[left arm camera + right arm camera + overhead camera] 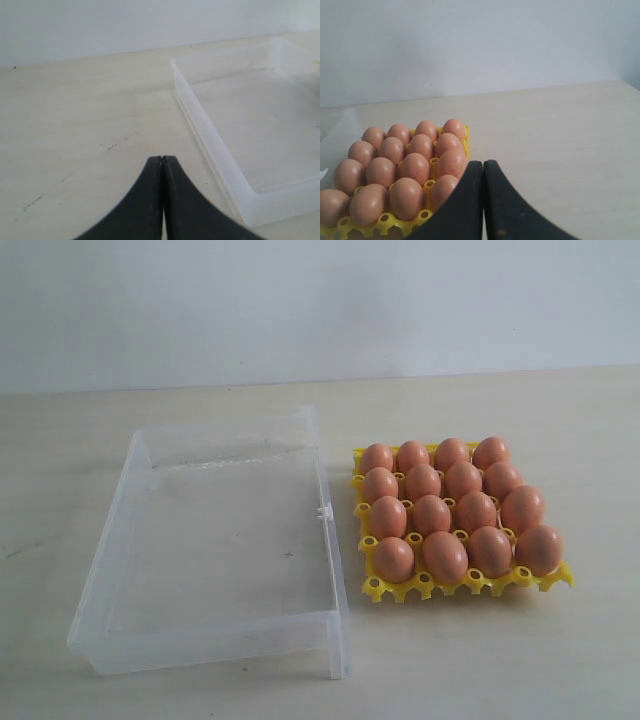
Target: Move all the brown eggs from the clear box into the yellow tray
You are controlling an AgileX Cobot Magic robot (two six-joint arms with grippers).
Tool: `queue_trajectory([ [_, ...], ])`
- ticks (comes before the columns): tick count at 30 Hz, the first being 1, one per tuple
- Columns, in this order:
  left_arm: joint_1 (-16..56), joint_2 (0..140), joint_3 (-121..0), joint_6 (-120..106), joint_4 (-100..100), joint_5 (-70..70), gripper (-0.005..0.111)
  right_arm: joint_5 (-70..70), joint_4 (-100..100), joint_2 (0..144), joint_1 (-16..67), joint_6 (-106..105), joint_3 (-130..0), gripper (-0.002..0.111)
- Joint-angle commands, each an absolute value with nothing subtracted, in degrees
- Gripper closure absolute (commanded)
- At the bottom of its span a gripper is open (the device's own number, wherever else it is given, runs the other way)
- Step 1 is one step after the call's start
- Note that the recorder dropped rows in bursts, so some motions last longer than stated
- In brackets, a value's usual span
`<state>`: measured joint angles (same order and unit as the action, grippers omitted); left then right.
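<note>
matte orange-brown eggs (432,514) fill the yellow tray (372,588).

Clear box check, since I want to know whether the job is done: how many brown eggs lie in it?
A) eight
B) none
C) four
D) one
B: the clear box holds nothing, while all sixteen brown eggs sit in the cups of the yellow tray beside it.

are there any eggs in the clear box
No, the clear box is empty; all the eggs sit in the yellow tray.
</note>
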<state>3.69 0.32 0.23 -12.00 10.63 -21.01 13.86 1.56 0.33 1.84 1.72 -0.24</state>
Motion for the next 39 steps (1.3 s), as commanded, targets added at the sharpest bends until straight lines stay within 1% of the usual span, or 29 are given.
queue_trajectory([
  [1, 3.9, 0.0, 0.0, -12.0, 10.9, -20.5, 0.107, 13.6, 1.6, 0.0, 1.4, 1.7, 0.0, 0.108],
  [39, 3.9, 0.0, 0.0, -12.0, 10.9, -20.5, 0.107, 14.6, 0.0, 0.0, 1.4, 1.6, 0.0, 0.108],
])
